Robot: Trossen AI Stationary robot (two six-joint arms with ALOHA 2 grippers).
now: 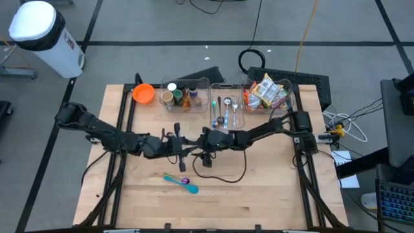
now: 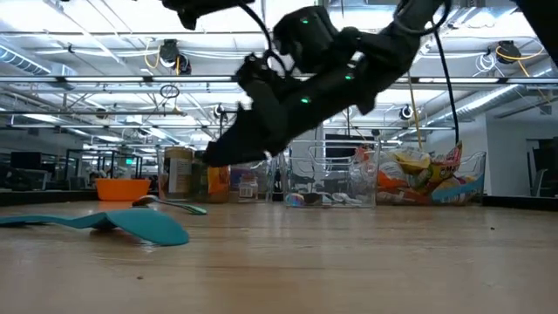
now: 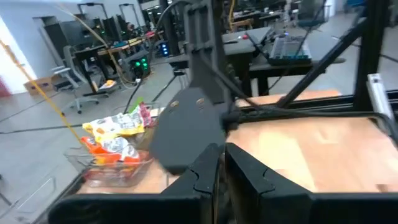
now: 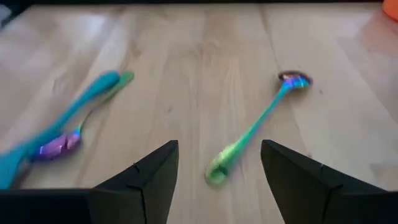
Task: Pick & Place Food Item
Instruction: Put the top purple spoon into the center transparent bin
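Snack packets (image 1: 268, 94) lie in a clear bin at the table's far right and also show in the left wrist view (image 3: 115, 140). Jars (image 1: 180, 96) stand in another clear bin. My left gripper (image 1: 180, 145) is shut and empty above the table's middle; in its wrist view (image 3: 217, 177) the fingers lie close together. My right gripper (image 1: 202, 150) is open and empty, just right of the left one. In the right wrist view (image 4: 217, 180) its fingers stand above and to either side of a green-handled spoon (image 4: 249, 134) that lies flat on the wood.
A teal spoon (image 1: 182, 184) and a small spoon with an iridescent bowl (image 4: 56, 146) lie flat near the table's front middle. An orange bowl (image 1: 143, 94) and a clear bin of utensils (image 1: 226, 111) stand along the far edge. A black cable (image 1: 226, 178) loops over the table.
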